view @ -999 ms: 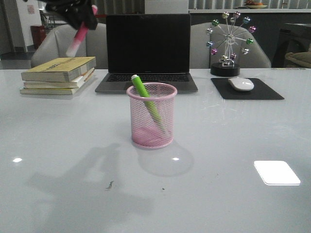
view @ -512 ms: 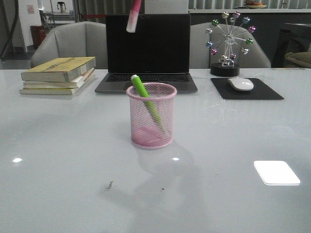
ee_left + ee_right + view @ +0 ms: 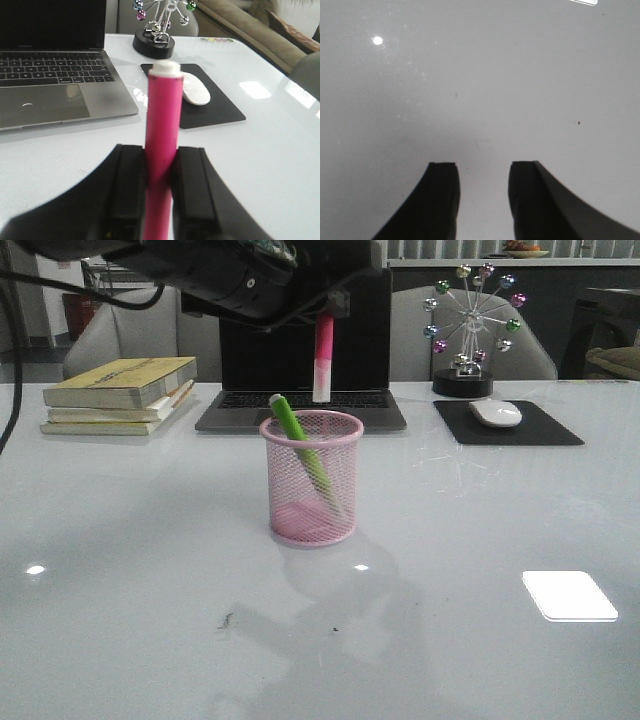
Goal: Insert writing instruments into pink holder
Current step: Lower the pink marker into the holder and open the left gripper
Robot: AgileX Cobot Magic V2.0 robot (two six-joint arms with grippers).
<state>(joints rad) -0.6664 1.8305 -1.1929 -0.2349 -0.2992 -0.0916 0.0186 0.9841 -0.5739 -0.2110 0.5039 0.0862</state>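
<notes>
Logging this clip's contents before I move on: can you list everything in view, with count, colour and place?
Pink holder: 1, pink mesh, table centre.
Green highlighter: 1, bright green, leaning inside the holder.
Pink highlighter: 1, hot pink with pale cap, upright in the air above the holder's far rim.
Laptop: 1, grey with dark screen, behind the holder.
Books: a stack, yellowish, far left.
Mouse: 1, white, on a black mouse pad, far right.
Ferris-wheel ornament: 1, coloured balls, behind the mouse.
Table: 1, glossy white.
Left gripper: jaws shut on the pink highlighter.
Right gripper: jaws open, empty, over bare table.
</notes>
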